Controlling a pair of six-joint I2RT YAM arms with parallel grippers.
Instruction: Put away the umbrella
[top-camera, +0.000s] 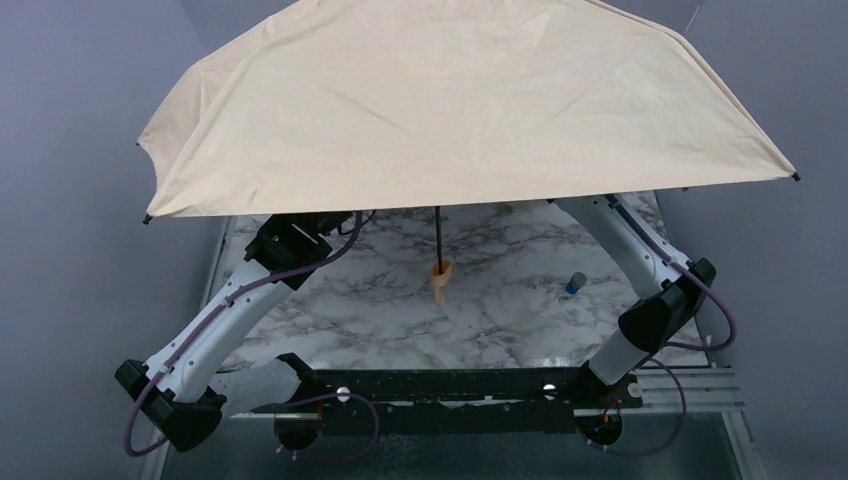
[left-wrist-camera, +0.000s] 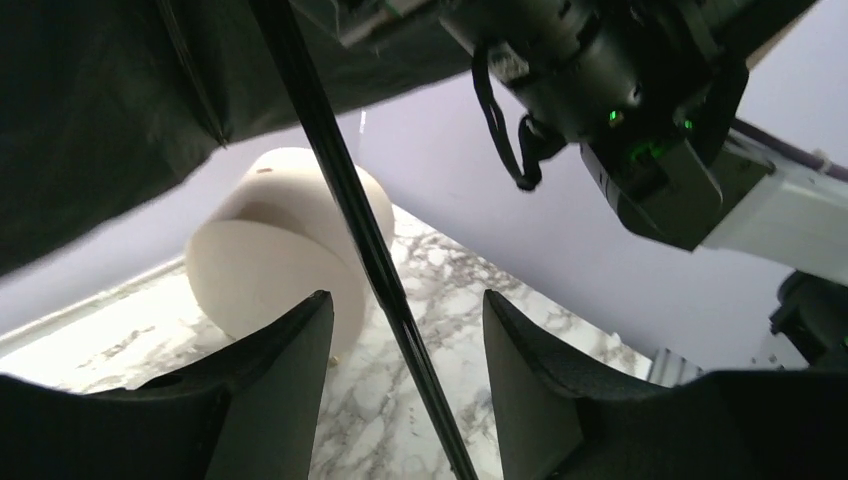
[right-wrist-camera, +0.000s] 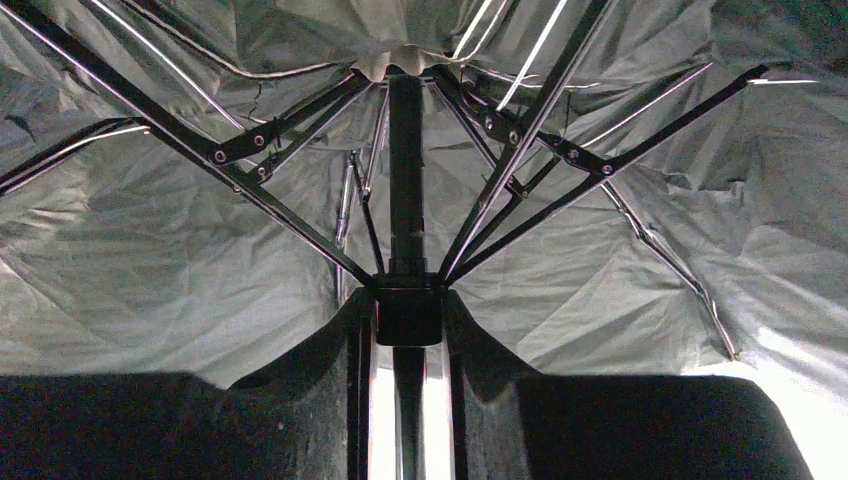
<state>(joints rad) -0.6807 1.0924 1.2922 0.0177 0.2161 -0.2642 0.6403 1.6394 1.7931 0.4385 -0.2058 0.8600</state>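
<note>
The umbrella (top-camera: 450, 100) is open, and its beige canopy fills the upper part of the top view. Its black shaft (top-camera: 439, 235) hangs down to the peach handle knob (top-camera: 441, 269) and tan strap (top-camera: 440, 291) above the marble table. Both grippers are hidden under the canopy there. In the left wrist view my left gripper (left-wrist-camera: 405, 300) is open, with the shaft (left-wrist-camera: 370, 250) running between its fingers and touching neither. In the right wrist view my right gripper (right-wrist-camera: 408, 305) is shut on the black runner (right-wrist-camera: 408, 312), where the ribs (right-wrist-camera: 250, 150) meet the shaft.
A white cylindrical drum (left-wrist-camera: 265, 270) lies on the marble table (top-camera: 520, 300) behind the left fingers. A small blue object (top-camera: 575, 283) stands at the table's right. The right arm's wrist (left-wrist-camera: 620, 90) hangs close above the left gripper. Grey walls stand behind and beside.
</note>
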